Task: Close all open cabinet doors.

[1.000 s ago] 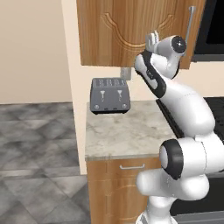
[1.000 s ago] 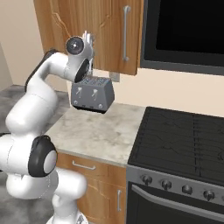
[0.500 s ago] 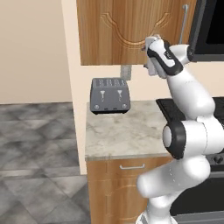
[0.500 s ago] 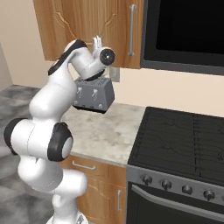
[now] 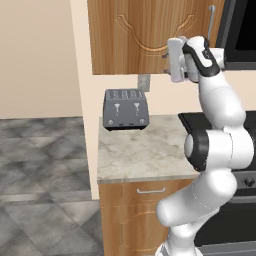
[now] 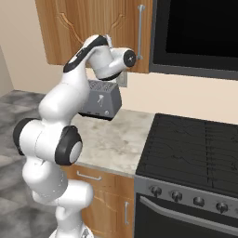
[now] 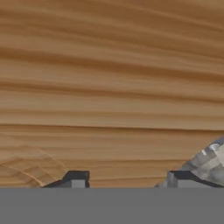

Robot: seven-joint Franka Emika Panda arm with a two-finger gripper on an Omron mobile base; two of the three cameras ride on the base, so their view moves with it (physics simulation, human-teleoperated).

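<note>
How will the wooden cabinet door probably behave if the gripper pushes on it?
The cabinet door looks like a rigid flat panel, so it would likely swing rather than bend. Its smooth wood face may let the gripper slide. It already appears nearly flush, so it may hardly move.

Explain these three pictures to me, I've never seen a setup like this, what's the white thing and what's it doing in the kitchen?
The white thing is a robot arm on a rolling base, in a computer-drawn kitchen. Two pictures come from cameras behind it, left and right. The third comes from a camera on its hand, pressed close to brown wood. Its claw is up against the wall cabinet door, near the door's lower edge, holding nothing. That door has a long silver handle. Below, a grey toaster stands on the marble counter, beside a black stove.
</note>
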